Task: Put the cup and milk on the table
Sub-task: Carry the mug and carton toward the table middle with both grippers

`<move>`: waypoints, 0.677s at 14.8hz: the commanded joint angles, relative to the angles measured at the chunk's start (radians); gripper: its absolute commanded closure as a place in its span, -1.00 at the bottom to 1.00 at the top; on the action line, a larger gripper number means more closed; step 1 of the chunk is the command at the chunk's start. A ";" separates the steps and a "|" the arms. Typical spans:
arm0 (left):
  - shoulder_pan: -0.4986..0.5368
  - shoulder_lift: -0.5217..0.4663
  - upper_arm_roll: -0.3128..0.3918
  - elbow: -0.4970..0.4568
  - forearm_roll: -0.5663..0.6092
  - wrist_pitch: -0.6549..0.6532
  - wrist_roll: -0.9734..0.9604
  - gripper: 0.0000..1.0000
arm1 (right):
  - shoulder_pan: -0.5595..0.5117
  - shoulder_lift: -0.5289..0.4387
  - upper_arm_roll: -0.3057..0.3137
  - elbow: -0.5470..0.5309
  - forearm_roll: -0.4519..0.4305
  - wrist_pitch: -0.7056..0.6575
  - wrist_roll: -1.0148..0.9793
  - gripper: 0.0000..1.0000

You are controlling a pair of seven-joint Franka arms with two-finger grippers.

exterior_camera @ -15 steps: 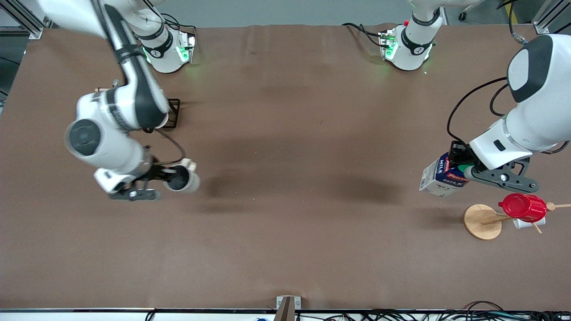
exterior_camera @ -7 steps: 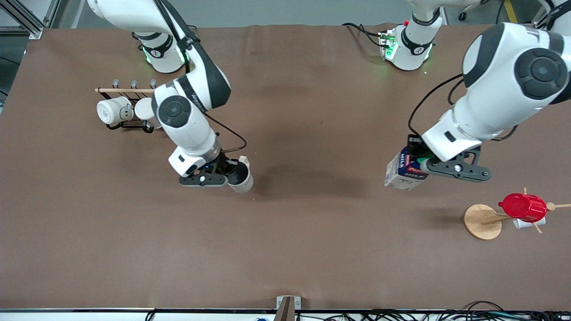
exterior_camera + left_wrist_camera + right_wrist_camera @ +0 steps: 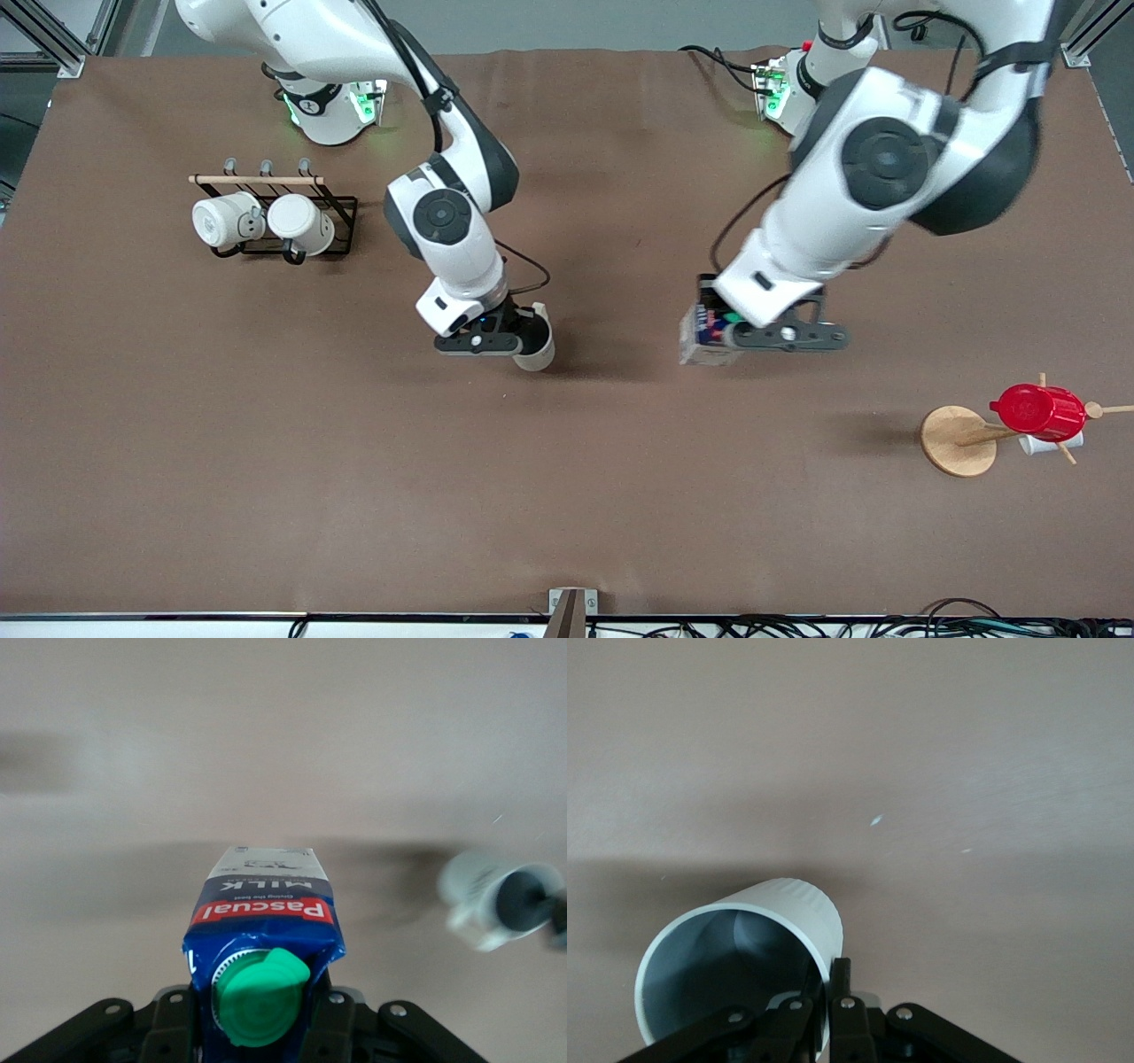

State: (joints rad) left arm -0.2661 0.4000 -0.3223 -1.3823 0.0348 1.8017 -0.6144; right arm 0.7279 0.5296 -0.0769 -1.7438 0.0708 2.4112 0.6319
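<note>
Two objects are in the air over the middle of the worktop, a large flat top under a matte brown sheet, so you are in the carry-and-set-down step with neither item yet resting.

Your right gripper has its fingers pinched on the rim wall of the cream-beige ceramic mug with the grey inside; the right wrist view shows the mug tipped, its smooth glazed mouth turned toward the camera. Your left gripper has its fingers clamped on the upper part of the small gable-top milk carton, dark blue on top with a round green cap, a red label band and white sides; it hangs tilted, base leading.

Next, I judge you need to level each item and lower it until its base meets the sheet, then spread the fingers. The carton's card walls may dent under a hard squeeze, and the glazed mug could slip.

Near the right arm's edge, a black wire rack holds two brighter white mugs. Toward the left arm's edge, a red cup hangs on a wooden stand.
</note>
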 commanded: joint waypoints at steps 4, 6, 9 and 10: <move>-0.114 0.088 0.011 0.039 0.004 0.130 -0.266 0.13 | 0.051 0.062 -0.012 0.017 0.006 0.066 0.019 0.81; -0.116 0.094 0.009 0.035 0.004 0.130 -0.266 0.13 | 0.038 0.063 -0.012 0.020 0.006 0.062 0.014 0.38; -0.131 0.134 0.009 0.039 0.007 0.131 -0.266 0.13 | 0.041 0.049 -0.012 0.018 0.006 0.051 0.012 -1.00; -0.140 0.137 0.011 0.037 0.013 0.131 -0.266 0.13 | 0.038 0.021 -0.014 0.017 0.006 0.036 0.009 -1.00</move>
State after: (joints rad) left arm -0.3822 0.5107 -0.3154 -1.3721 0.0349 1.9402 -0.8721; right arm 0.7689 0.5873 -0.0885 -1.7325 0.0709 2.4719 0.6398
